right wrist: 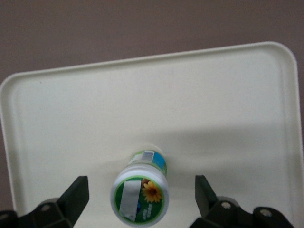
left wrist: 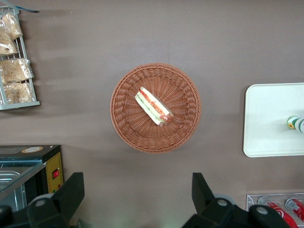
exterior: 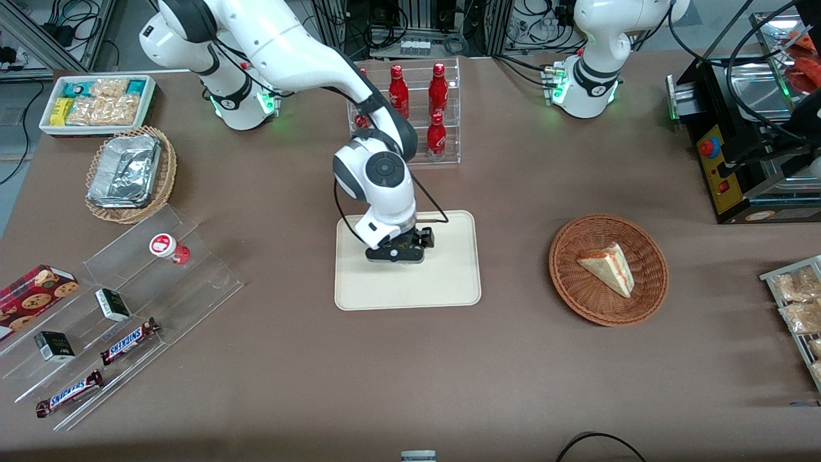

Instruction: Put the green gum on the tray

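The green gum (right wrist: 140, 194), a small bottle with a white lid and a green and yellow flower label, stands upright on the cream tray (right wrist: 199, 104). My right gripper (right wrist: 141, 197) is open, its two black fingers (right wrist: 78, 192) wide apart on either side of the bottle, not touching it. In the front view the gripper (exterior: 397, 247) hangs low over the tray (exterior: 449, 282), hiding the gum. In the left wrist view the gum (left wrist: 295, 124) shows at the frame's edge on the tray (left wrist: 266, 118).
A wicker basket (exterior: 571, 282) with a sandwich wedge (exterior: 608, 268) lies toward the parked arm's end. A clear rack of red bottles (exterior: 436, 109) stands farther from the front camera than the tray. A white-lidded red gum bottle (exterior: 168, 248) sits on a clear stepped stand (exterior: 128, 301) with candy bars.
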Controlling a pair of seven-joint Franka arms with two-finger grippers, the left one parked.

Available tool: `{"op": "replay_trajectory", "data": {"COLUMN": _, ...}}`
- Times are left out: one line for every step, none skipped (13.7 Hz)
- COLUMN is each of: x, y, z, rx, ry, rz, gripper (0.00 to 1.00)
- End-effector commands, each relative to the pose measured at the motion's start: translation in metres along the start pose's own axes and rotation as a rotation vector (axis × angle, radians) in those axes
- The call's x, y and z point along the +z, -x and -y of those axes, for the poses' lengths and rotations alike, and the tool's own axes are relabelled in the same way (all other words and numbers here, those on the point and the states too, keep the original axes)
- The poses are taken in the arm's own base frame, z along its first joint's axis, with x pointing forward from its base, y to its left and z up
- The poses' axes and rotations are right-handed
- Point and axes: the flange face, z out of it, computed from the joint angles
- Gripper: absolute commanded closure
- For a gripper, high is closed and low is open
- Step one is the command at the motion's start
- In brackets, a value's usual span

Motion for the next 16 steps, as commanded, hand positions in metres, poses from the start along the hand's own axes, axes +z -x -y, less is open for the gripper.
{"op": "replay_trajectory", "data": {"x": -0.085, "y": -0.019, "z": -0.034, "rx": 0.042, "ry": -0.013, "rz": 0.011, "gripper": 0.01}}
{"op": "replay_trajectory", "data": {"x": -0.105, "y": -0.021, "z": -0.048, "rx": 0.038, "ry": -0.017, "rz": 0.020, "gripper": 0.01}}
{"op": "replay_trajectory", "data": {"x": -0.128, "y": -0.024, "z": -0.065, "rx": 0.017, "ry": -0.013, "rz": 0.038, "gripper": 0.01}}
{"op": "replay_trajectory", "data": {"x": -0.153, "y": -0.030, "z": -0.084, "rx": 0.014, "ry": -0.007, "rz": 0.060, "gripper": 0.01}}
{"op": "replay_trajectory", "data": {"x": -0.175, "y": -0.035, "z": -0.104, "rx": 0.035, "ry": 0.001, "rz": 0.080, "gripper": 0.01}}
{"op": "replay_trajectory", "data": {"x": -0.197, "y": -0.042, "z": -0.127, "rx": 0.041, "ry": 0.007, "rz": 0.101, "gripper": 0.01}}
{"op": "replay_trajectory", "data": {"x": -0.216, "y": -0.048, "z": -0.150, "rx": 0.007, "ry": 0.015, "rz": 0.126, "gripper": 0.01}}
{"op": "replay_trajectory", "data": {"x": -0.231, "y": -0.056, "z": -0.178, "rx": -0.020, "ry": 0.022, "rz": 0.153, "gripper": 0.01}}
{"op": "replay_trajectory", "data": {"x": -0.244, "y": -0.063, "z": -0.204, "rx": -0.022, "ry": 0.028, "rz": 0.177, "gripper": 0.01}}
{"op": "replay_trajectory", "data": {"x": -0.257, "y": -0.071, "z": -0.233, "rx": -0.024, "ry": 0.029, "rz": 0.196, "gripper": 0.01}}
{"op": "replay_trajectory", "data": {"x": -0.269, "y": -0.076, "z": -0.259, "rx": -0.042, "ry": 0.027, "rz": 0.210, "gripper": 0.01}}
{"op": "replay_trajectory", "data": {"x": -0.278, "y": -0.086, "z": -0.290, "rx": -0.042, "ry": 0.023, "rz": 0.219, "gripper": 0.01}}
{"op": "replay_trajectory", "data": {"x": -0.284, "y": -0.094, "z": -0.320, "rx": -0.045, "ry": 0.018, "rz": 0.228, "gripper": 0.01}}
{"op": "replay_trajectory", "data": {"x": -0.291, "y": -0.098, "z": -0.342, "rx": -0.055, "ry": 0.008, "rz": 0.224, "gripper": 0.01}}
{"op": "replay_trajectory", "data": {"x": -0.296, "y": -0.103, "z": -0.367, "rx": -0.050, "ry": 0.004, "rz": 0.228, "gripper": 0.01}}
{"op": "replay_trajectory", "data": {"x": -0.300, "y": -0.106, "z": -0.393, "rx": -0.043, "ry": 0.002, "rz": 0.231, "gripper": 0.01}}
